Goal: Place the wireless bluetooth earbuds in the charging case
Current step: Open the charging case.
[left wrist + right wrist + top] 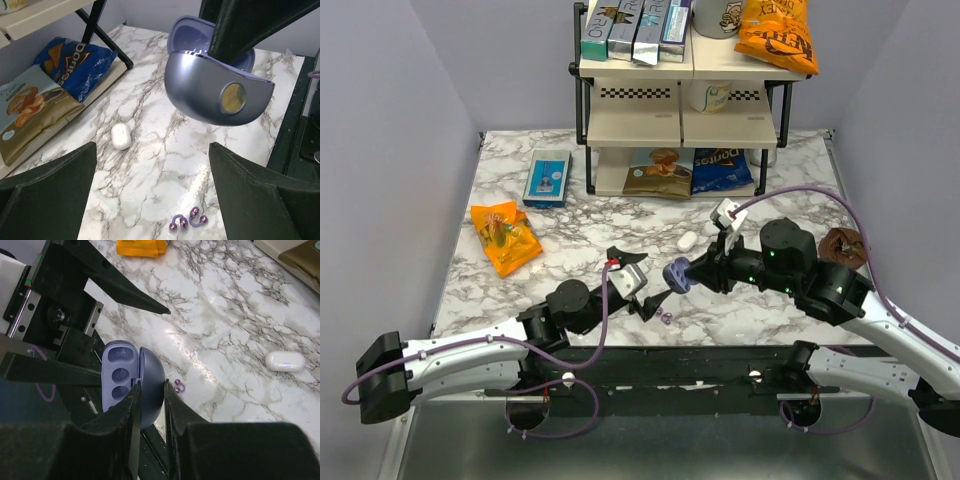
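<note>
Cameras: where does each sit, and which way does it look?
Top external: above and behind, looking down on the marble table; both arms show.
Left wrist: faces the round glossy lavender-blue charging case; its open left end effector shows.
Right wrist: looks along its right end effector, shut on that case.
Wrist views share the case and tiny purple earbuds.
</note>
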Controlling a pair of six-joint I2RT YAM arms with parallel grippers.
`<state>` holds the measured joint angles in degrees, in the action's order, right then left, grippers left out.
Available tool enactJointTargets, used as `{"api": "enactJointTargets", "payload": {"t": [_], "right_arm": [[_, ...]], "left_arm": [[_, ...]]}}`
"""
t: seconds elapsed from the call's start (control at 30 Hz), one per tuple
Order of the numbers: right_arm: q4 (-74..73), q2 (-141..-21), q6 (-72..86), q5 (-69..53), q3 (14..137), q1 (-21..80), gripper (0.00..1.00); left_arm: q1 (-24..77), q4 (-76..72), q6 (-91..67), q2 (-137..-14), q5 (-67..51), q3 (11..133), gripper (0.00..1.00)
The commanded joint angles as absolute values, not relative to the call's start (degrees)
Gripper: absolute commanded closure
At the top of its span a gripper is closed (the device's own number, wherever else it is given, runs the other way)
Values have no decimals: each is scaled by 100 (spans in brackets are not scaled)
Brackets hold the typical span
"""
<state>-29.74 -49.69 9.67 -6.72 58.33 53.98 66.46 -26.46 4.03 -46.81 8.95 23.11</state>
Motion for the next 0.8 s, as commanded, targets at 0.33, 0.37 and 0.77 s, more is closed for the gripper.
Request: {"api": "enactJointTargets", "payload": {"t": [0.33,0.37,0.77], "right_arm": [[-2918,-3982,-1361,-386,5660,5405,99],[-3014,-3999,-1406,-578,5704,5405,99],[-3314,-4535,-1564,-1318,5959,5405,99]], "left_arm": [[4302,-1694,-1800,-4488,-4275,3295,12],[4167,-1862,-2219,-4691,-5116,3374,14],[4175,-2461,-2268,-6038,-6178,4025,11]]}}
